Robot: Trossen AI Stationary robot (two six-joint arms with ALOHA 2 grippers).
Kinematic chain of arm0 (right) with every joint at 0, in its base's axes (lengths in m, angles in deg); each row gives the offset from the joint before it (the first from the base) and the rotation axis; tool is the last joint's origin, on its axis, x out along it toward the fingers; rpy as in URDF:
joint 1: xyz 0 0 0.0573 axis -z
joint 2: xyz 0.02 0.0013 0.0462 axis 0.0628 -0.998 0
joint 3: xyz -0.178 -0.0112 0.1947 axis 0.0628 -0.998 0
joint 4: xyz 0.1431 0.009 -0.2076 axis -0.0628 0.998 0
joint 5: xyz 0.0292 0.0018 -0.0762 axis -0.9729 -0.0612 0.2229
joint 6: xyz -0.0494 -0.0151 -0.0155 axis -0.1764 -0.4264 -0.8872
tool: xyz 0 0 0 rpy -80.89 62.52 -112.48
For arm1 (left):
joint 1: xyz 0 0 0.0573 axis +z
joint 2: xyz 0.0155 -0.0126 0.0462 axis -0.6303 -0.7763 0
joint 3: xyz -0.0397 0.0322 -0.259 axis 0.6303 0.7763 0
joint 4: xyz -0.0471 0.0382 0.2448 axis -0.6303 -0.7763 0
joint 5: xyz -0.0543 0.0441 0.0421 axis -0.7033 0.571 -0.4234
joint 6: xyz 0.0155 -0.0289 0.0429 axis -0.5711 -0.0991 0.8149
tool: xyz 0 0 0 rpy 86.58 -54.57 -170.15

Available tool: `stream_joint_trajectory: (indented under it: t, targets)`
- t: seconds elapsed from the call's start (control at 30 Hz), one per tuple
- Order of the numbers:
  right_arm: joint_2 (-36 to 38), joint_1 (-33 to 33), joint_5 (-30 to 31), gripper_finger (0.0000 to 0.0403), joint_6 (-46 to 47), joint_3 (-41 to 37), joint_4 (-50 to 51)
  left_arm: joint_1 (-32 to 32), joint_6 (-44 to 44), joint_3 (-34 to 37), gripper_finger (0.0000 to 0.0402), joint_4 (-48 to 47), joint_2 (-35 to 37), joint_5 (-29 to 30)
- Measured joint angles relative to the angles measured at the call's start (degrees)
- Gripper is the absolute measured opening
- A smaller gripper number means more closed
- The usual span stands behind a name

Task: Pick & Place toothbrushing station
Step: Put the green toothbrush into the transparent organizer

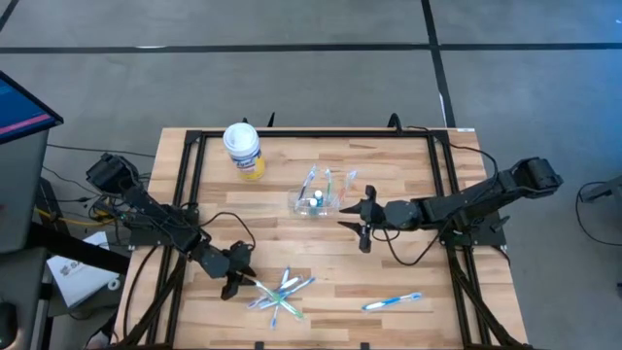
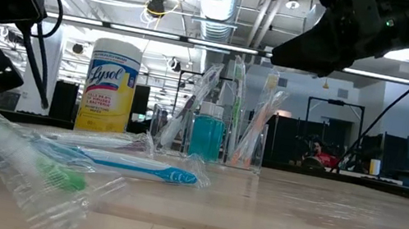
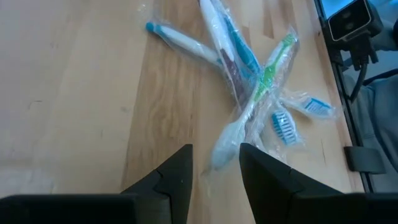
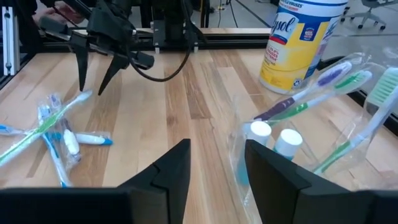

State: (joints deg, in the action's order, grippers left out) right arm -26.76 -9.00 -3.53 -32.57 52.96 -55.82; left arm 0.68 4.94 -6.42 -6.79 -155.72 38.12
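A pile of plastic-wrapped toothbrushes (image 1: 282,292), white, blue and green, lies flat on the wooden table near its front edge. My left gripper (image 1: 236,282) stands open at the pile's left. Its fingers are on either side of one white handle's end (image 3: 221,152), and no touch shows. The small clear cup (image 1: 316,201) stands mid-table, with toothbrushes leaning in it and teal tubes (image 4: 270,140) upright inside. My right gripper (image 1: 352,216) is open just right of the cup, its fingertips (image 4: 217,165) close to the cup's near wall. One more wrapped toothbrush (image 1: 394,301) lies at the front right.
A white tub with a yellow label (image 1: 243,151) stands at the far left of the table, behind the cup. A black frame rail (image 1: 321,136) runs along the table's far edge and its sides. Bare wood lies between the pile and the cup.
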Motion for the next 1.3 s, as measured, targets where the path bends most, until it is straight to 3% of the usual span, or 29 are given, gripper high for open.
stream_joint_trajectory:
  t: [1.1, 1.3]
  targets:
    - [0.04, 0.00, -0.09, 0.0137, 0.03, 0.00, 0.59, -3.32, 0.09, -0.04, 0.0126, -1.55, 0.00, 1.00]
    - [0.04, -0.01, -0.08, 0.0138, 0.03, 0.00, 0.59, -3.32, 0.11, -0.04, 0.0095, -2.17, 0.00, 1.31]
